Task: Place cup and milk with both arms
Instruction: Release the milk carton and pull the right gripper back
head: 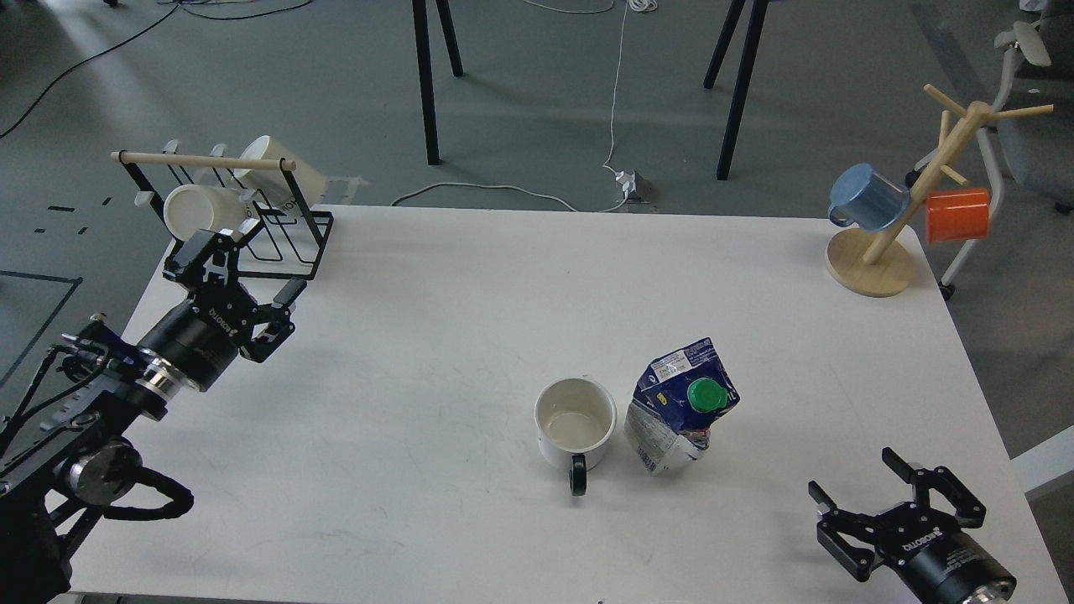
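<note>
Both arms are black, each ending in a two-fingered gripper on a round wrist with white lettering. The left arm [101, 403] shows a silver ring, loose black cables and a grey disc joint.

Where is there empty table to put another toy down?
Bare table lies between the black rack and the cup, and between the milk and the wooden mug tree. It is crowded where cup and milk stand close together.

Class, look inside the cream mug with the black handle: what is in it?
The cup stands upright and open: only its bare pale floor and inner wall show, nothing inside. The near inner wall is hidden by its rim.
</note>
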You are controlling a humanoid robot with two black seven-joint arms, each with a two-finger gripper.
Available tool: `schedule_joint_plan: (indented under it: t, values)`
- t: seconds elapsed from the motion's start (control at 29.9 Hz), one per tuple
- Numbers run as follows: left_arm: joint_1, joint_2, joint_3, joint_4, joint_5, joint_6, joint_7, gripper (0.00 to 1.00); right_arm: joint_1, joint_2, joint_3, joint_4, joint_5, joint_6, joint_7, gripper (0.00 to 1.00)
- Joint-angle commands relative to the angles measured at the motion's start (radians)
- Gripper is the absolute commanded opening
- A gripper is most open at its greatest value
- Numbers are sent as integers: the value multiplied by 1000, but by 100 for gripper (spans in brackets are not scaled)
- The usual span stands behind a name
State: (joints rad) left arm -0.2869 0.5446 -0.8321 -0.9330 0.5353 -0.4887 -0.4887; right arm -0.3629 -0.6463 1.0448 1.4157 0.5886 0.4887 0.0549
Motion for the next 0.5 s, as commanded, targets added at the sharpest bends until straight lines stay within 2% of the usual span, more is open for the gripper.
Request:
schedule_joint_plan:
  t: [0.0,0.13,0.3,0.47]
  values:
    - [0,-2,-1,0,-2,0,0,99,39,-26,167,-3,5,0,5,99]
    - [-3,6,-4,0,-3,0,0,99,226,-50,190,-53,-7,0,-3,99]
    - [-6,35,-70,0,-3,0,0,99,479,-59,110,-185,-24,0,-4,99]
    - [-6,55,-76,-1,-5,0,0,99,591,-58,52,-241,-24,0,-3,99]
